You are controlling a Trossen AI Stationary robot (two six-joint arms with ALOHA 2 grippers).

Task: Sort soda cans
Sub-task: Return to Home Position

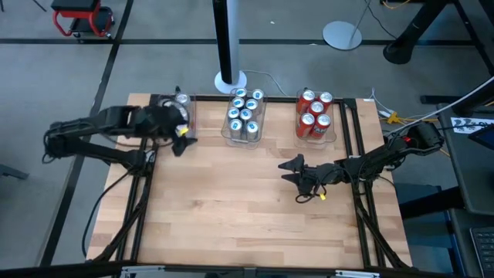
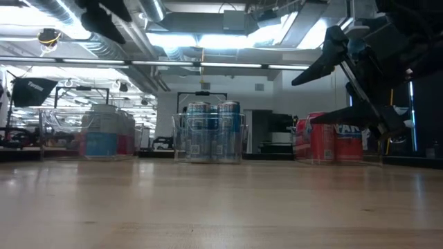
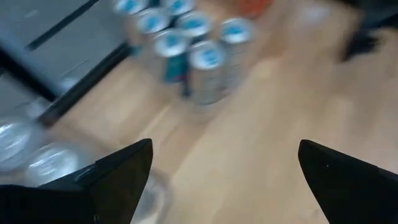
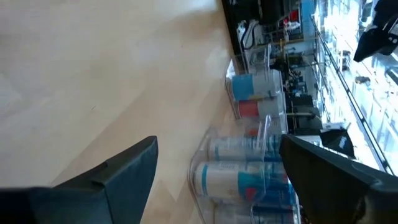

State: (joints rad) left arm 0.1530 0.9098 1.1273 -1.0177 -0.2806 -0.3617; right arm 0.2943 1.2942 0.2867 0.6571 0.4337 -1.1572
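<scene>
**A:** Checked from overhead: three clear bins along the far edge of the table (image 1: 231, 224). Blue-and-white soda cans (image 1: 245, 116) standing packed in the middle bin (image 1: 226, 127), red soda cans (image 1: 315, 116) in the right bin (image 1: 335, 131).

**B:** And the left bin (image 2: 104, 121)?

**A:** Half covered from above by the left arm (image 1: 100, 127); just a silver top or two peeking out. Clearer at table height: mixed soda cans (image 2: 102, 144) inside, banded blue and red, labels unreadable, count impossible to tell.

**B:** Found the left gripper (image 3: 224, 155)?

**A:** Just in front of that left bin, raised off the wood. Wide open and empty, per its own wrist camera only. Too dark to judge from overhead, and in the low view merely a dark scrap of arm at the top.

**B:** Right gripper (image 4: 217, 149)?

**A:** Over bare wood, in front of the red cans and well apart from them. Gaping too, holding nothing. Shown side-on in the low view, hanging clear of the tabletop.

**B:** Anything else murky?

**A:** Blurred silver tops near one finger in the left wrist view.
</scene>
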